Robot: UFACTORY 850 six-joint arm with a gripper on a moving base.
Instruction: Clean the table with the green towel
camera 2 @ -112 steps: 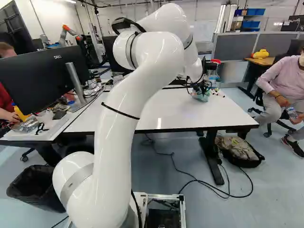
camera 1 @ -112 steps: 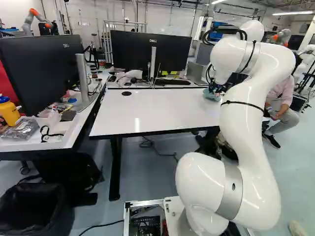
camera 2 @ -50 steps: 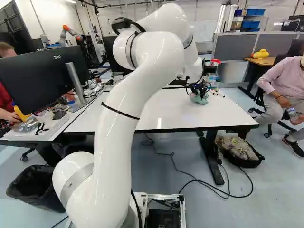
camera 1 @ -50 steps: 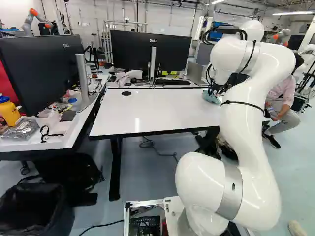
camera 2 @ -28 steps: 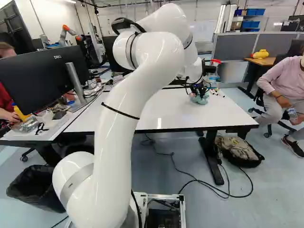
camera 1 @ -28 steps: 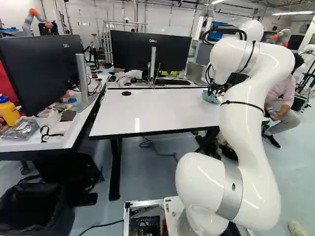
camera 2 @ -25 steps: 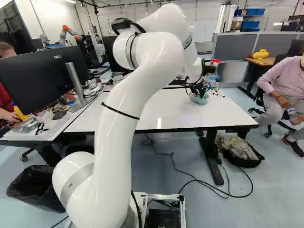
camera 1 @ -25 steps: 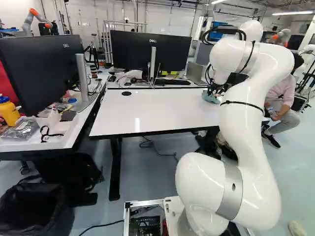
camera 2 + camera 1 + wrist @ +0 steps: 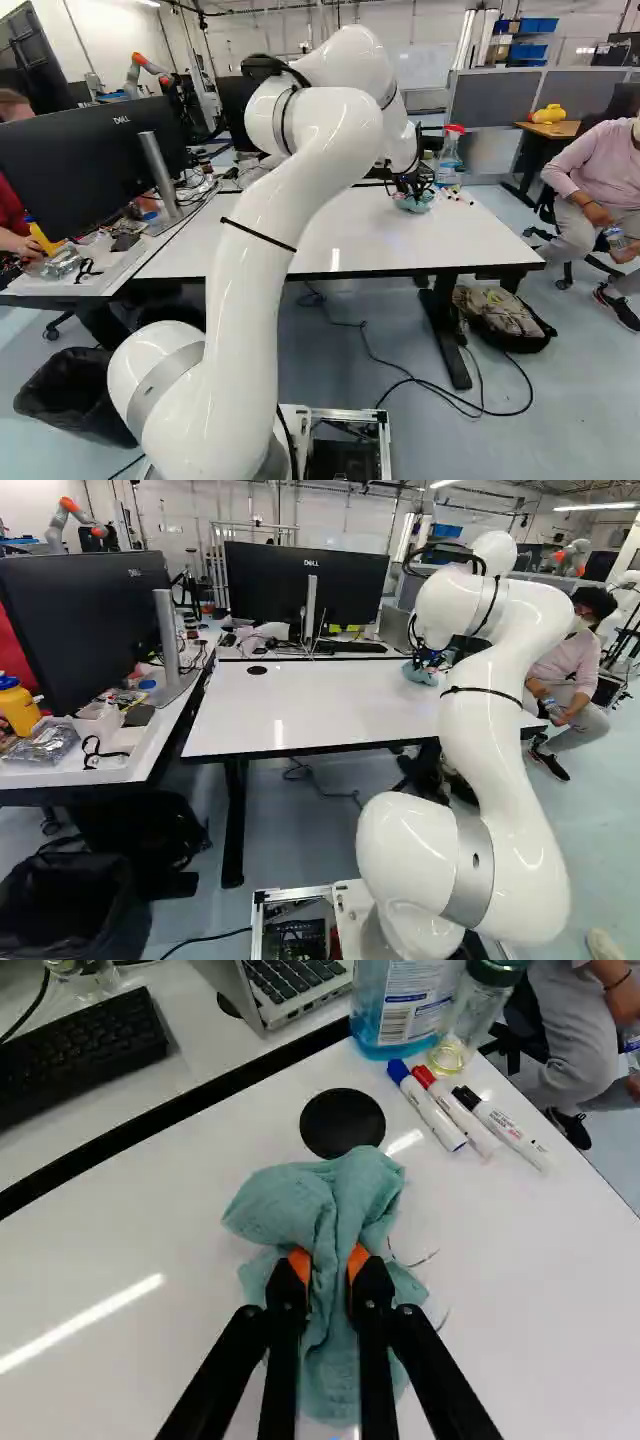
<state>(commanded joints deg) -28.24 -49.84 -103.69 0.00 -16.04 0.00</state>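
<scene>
At the far right part of the white table, my gripper is low over the tabletop with the green towel beneath it. The wrist view has the gripper shut on the green towel, whose bunched middle is pinched between both orange pads. Folds of cloth spread ahead of, beside and under the fingers, against the white surface. Thin dark pen strokes show on the tabletop just beside the towel; whatever lies under the cloth is hidden.
Ahead of the towel is a black round table grommet. Several markers, a blue spray bottle and a glass jar stand or lie near the far corner. Behind the table's back edge are a laptop and keyboard. A person sits to the right.
The arm has shifted a little leftward and away from the base, carrying the towel with it over the table. More of the spray bottle now shows in the right base view. The base has stayed still.
</scene>
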